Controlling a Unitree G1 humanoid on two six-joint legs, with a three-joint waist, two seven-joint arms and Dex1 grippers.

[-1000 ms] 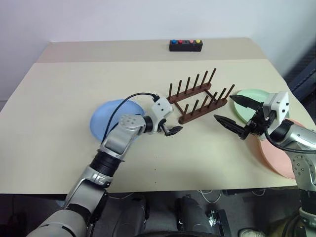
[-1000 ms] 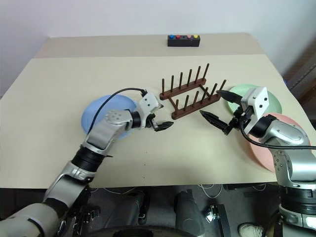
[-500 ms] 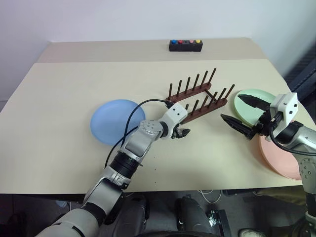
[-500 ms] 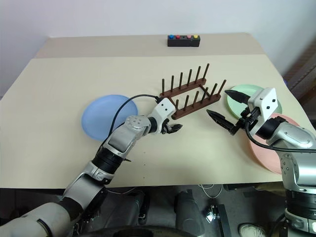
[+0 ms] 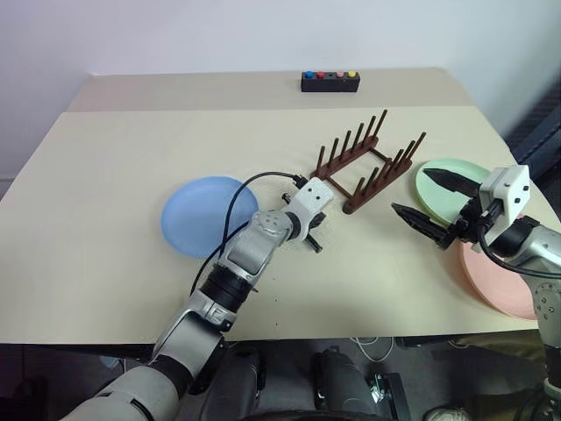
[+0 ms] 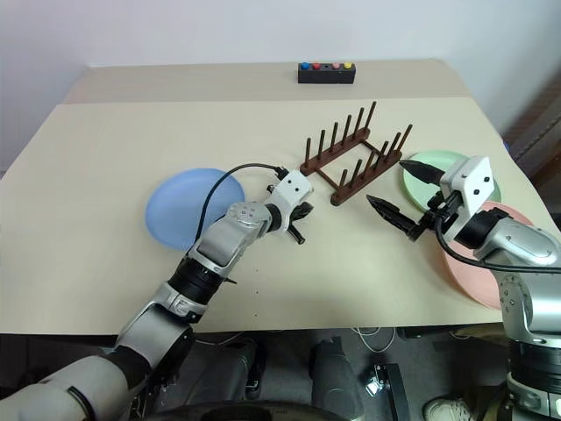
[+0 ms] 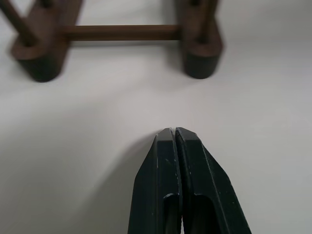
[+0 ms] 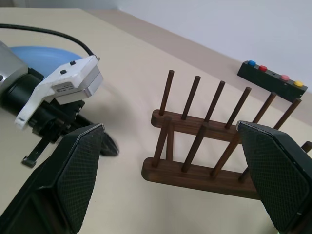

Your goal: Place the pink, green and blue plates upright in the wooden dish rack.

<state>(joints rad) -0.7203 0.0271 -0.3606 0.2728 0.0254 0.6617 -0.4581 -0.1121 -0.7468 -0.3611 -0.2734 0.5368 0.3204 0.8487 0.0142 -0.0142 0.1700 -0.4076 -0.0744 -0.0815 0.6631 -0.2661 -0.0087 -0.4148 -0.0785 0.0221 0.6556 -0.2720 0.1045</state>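
Beige flat surface (image 5: pixel 105 175) carries everything. No plate is in the rack yet.

Salmon pink round matte plate (image 5: pixel 495 281) lies flat at the right edge, partly under the right arm. Light blue round matte plate (image 5: pixel 203 213) lies flat left of centre, just beside the left forearm. Pale mint green round matte plate (image 5: pixel 456 180) lies flat right of the rack, near the pink one; whether their rims touch cannot be told.

Small dark brown wooden dish rack (image 5: pixel 368 162), two rails with upright pegs, sits empty mid-surface at an angle to the table edge. Black box with coloured buttons (image 5: pixel 329 81) is at the far edge, well apart.

Left gripper (image 7: pixel 175 134): jaws pressed together, empty, tip low over bare surface just short of the near rail ends. Right gripper (image 5: pixel 429 206): jaws spread wide, empty, hovering between the rack and the green plate.

Handling, as a judgement: plates look stiff and light, and the matte finish should give fair grip. Lying flat, they offer the rim alone as a hold, so one jaw has to get under the lip. A rim pinch lets the plate swing, so tilt it slowly. The rack looks light and likely slides if a plate knocks a peg.
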